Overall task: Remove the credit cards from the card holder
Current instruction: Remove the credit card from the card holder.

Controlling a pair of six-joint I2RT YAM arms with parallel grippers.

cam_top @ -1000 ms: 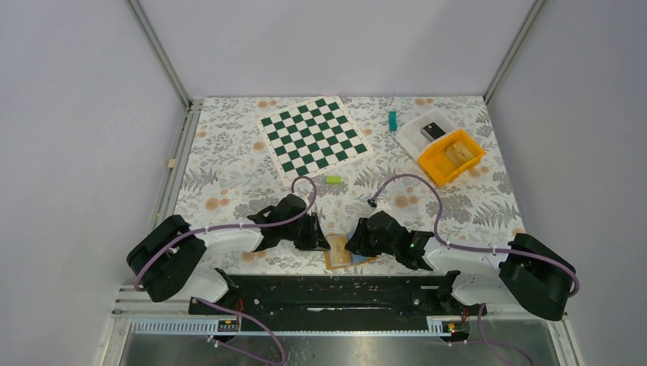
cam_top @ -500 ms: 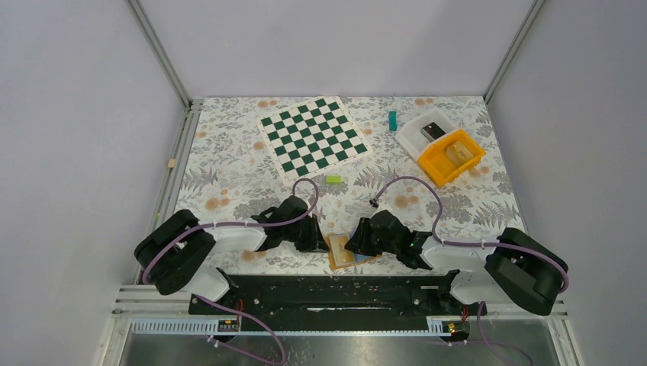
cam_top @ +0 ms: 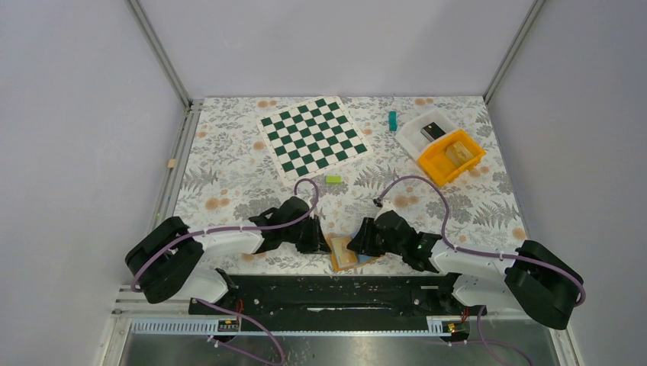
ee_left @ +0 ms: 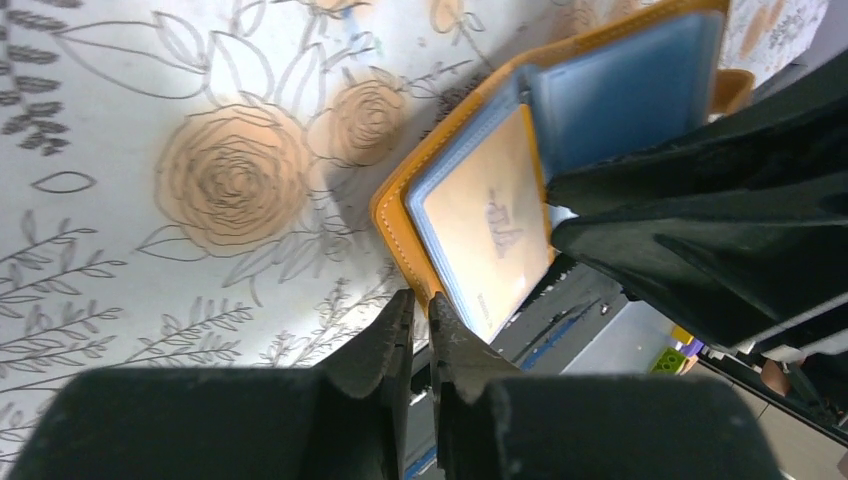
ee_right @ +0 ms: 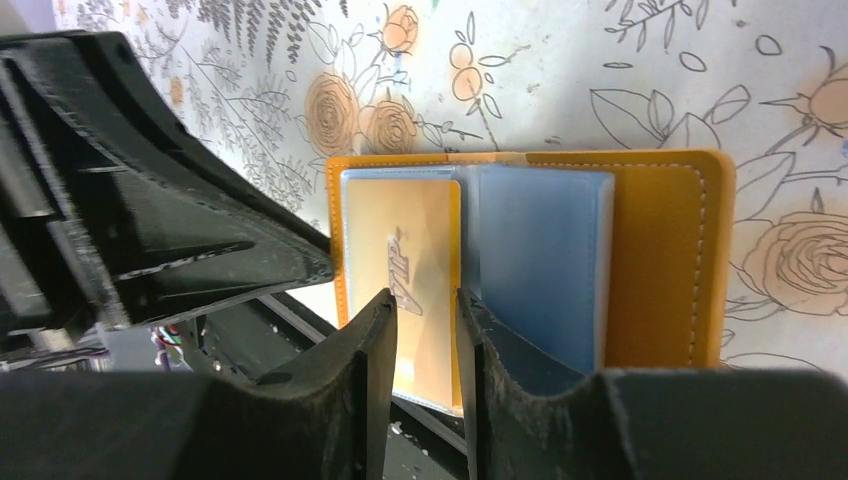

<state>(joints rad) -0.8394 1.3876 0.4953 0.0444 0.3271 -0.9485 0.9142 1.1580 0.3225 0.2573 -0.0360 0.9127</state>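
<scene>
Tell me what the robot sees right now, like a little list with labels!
card holder: orange, lying open between the two claws
inside it: tan card and blue pocket, nothing taken out yet
left claw: pinched shut on the holder's edge
right claw: slightly open, right over the tan card
farther back: chessboard, orange bin
</scene>
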